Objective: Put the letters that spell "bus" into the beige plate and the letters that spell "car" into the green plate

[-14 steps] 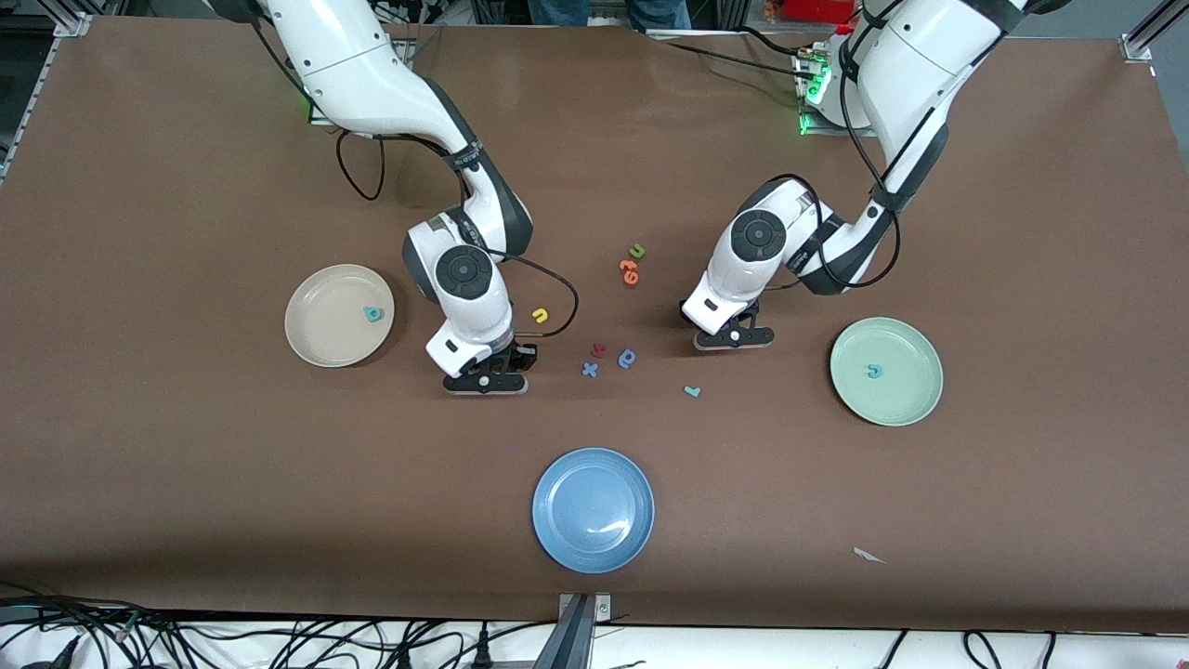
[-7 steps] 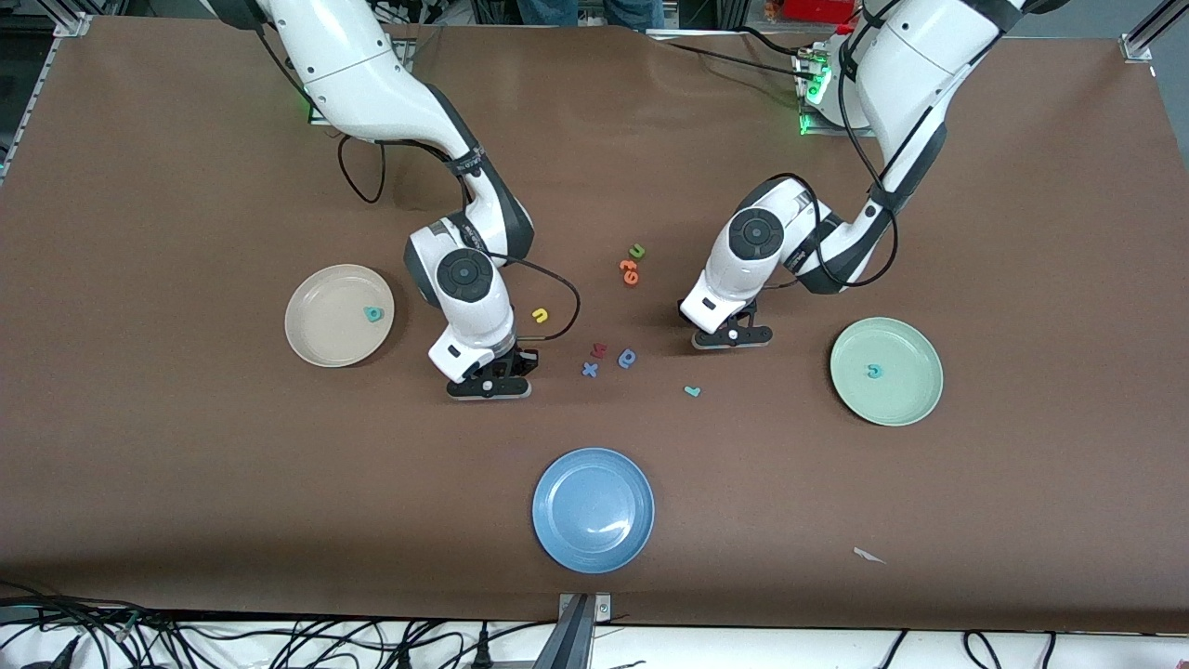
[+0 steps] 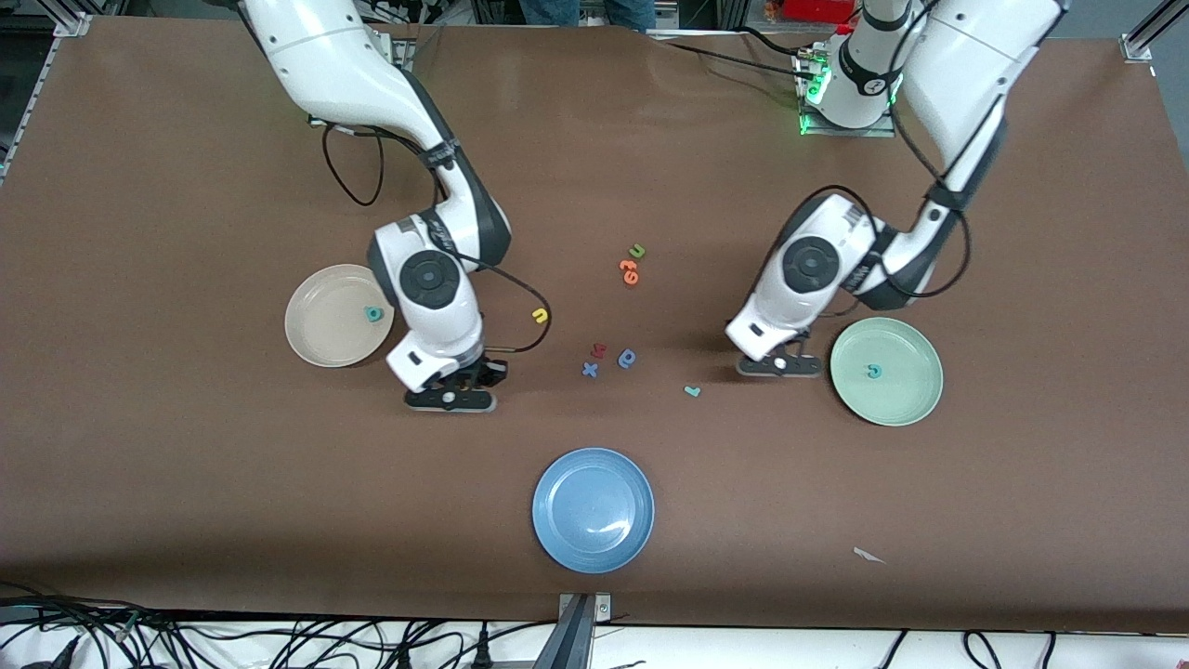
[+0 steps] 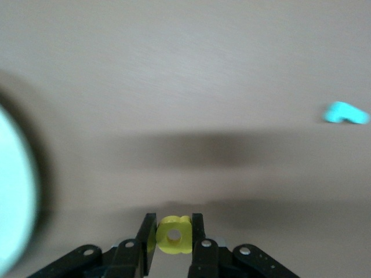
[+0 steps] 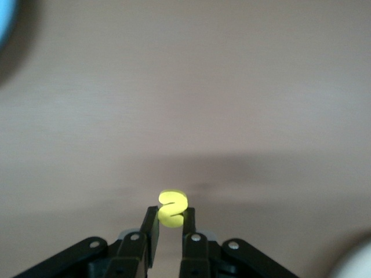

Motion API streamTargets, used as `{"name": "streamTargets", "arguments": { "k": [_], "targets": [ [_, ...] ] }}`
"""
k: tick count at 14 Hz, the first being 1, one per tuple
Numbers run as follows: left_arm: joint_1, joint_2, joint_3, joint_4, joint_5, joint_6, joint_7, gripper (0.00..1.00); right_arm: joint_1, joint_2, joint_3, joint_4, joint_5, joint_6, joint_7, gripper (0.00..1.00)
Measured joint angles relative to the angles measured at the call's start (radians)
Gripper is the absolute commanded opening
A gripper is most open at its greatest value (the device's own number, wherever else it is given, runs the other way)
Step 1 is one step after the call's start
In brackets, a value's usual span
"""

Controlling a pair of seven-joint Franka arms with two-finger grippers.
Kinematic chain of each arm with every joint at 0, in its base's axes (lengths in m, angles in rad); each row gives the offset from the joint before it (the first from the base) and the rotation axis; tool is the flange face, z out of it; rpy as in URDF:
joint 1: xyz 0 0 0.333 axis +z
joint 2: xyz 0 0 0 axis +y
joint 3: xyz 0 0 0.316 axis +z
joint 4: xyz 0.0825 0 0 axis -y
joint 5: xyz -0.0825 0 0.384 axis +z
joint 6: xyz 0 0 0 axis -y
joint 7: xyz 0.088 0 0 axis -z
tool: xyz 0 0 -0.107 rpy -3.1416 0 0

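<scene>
1. Holding a yellow "a" [image 4: 174, 234] between its fingers, the left claw [image 3: 778, 365] hangs over the table [image 3: 186, 465] just beside the green plate [image 3: 915, 406], on the side toward the right arm's end.
2. Inside that green plate lies the teal-blue "c" [image 3: 872, 372].
3. Pinching a yellow "2" [image 5: 172, 209], the right claw [image 3: 450, 398] hangs over the table near the beige plate [image 3: 320, 339], which holds the teal "b" [image 3: 373, 314].
4. A teal "r" [image 3: 691, 391] lies on the table near the left claw, toward the right arm's end.
5. A yellow "u" [image 3: 541, 315] lies near the right arm.
6. Loose mid-table: a green "u" [image 3: 637, 251], orange letters [image 3: 629, 270], a red letter [image 3: 599, 350], a blue "x" [image 3: 590, 369], a darker blue letter [image 3: 627, 358].
7. A blue plate [image 3: 557, 539] sits nearest the front camera.
</scene>
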Motion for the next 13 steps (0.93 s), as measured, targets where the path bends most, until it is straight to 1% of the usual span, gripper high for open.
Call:
{"name": "streamTargets", "arguments": {
  "k": [2, 5, 6, 7, 8, 9, 11, 12, 13],
  "targets": [
    [0.081, -0.002, 0.002, 0.003, 0.000, -0.001, 0.139, 0.16, -0.004, -0.068, -0.054, -0.063, 0.000, -0.070, -0.017, 0.04],
    [0.192, -0.003, 0.003, 0.029, 0.000, -0.012, 0.322, 0.16, -0.011, -0.179, -0.127, -0.253, 0.000, -0.077, -0.093, 0.04],
    [0.217, -0.004, 0.004, 0.039, 0.000, -0.023, 0.369, 0.22, -0.013, -0.213, -0.149, -0.327, 0.001, -0.068, -0.120, 0.04],
    [0.239, -0.004, 0.004, 0.043, 0.000, -0.029, 0.410, 0.51, -0.014, -0.243, -0.168, -0.405, 0.001, -0.046, -0.142, 0.04],
    [0.258, -0.004, 0.004, 0.043, 0.000, -0.033, 0.453, 0.90, -0.015, -0.268, -0.181, -0.477, 0.001, -0.017, -0.155, 0.04],
    [0.271, -0.004, 0.005, 0.043, 0.001, -0.036, 0.497, 1.00, -0.014, -0.285, -0.189, -0.537, 0.001, 0.006, -0.158, 0.04],
    [0.281, -0.004, 0.005, 0.045, 0.027, -0.036, 0.552, 1.00, -0.014, -0.299, -0.201, -0.612, 0.001, 0.028, -0.161, 0.15],
    [0.280, -0.004, 0.001, 0.051, 0.032, -0.036, 0.551, 1.00, -0.014, -0.297, -0.203, -0.628, 0.001, 0.031, -0.162, 0.27],
    [0.276, -0.004, -0.004, 0.060, 0.022, -0.036, 0.532, 1.00, -0.014, -0.295, -0.203, -0.634, 0.001, 0.032, -0.163, 0.64]
  ]
}}
